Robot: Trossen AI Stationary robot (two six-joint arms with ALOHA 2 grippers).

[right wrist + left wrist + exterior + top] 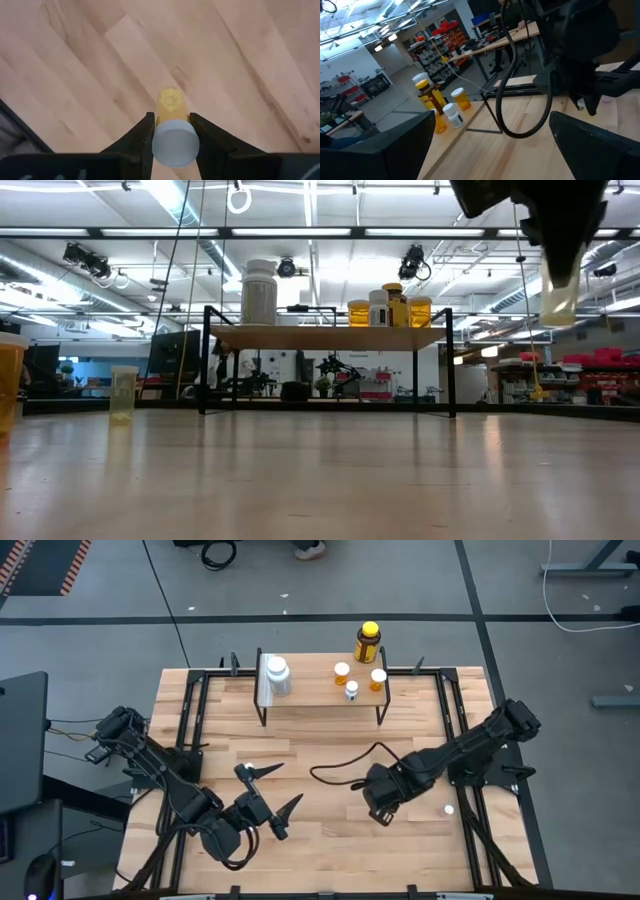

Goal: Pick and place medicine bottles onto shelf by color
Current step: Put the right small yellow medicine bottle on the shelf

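shelf (320, 700) carries five bottles, white one apart from the orange group; right gripper (170, 131) fingers pinch an orange bottle (171, 107) above the tabletop (320, 840); left gripper (268, 798) waits, fingers spread.

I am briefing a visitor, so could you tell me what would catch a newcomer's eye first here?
Probably the right tool, lifted off the table over its right half, shut on a small amber bottle with a white cap. Next, the shelf at the far edge, with a large white bottle at its left end and amber ones at its right. The left tool waits, spread open, near left.
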